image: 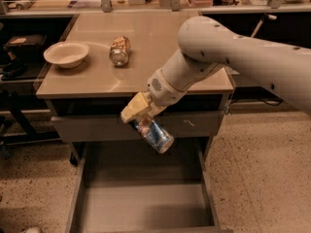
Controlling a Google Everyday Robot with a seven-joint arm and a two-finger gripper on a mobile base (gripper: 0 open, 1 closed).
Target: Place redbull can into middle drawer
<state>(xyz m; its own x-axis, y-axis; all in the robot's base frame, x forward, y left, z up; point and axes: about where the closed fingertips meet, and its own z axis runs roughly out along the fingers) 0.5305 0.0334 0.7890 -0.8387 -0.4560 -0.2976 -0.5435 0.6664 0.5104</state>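
Now, pincer (141, 118) clamping tilted redbull can (154, 135), above middle drawer (141, 203)

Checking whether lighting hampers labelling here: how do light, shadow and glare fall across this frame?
Camera view: warm yellowish light throughout; a pale sheen on the table near its front edge; the open drawer is shadowed at the back and lighter toward the front; the gripper, above the drawer, is shut on the blue-silver can, which catches small highlights.

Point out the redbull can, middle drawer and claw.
redbull can (155, 135): camera view, its blue-and-silver side.
middle drawer (141, 204): camera view, bare flat bottom.
claw (139, 116): camera view, between fingertips holding the can, above drawer.
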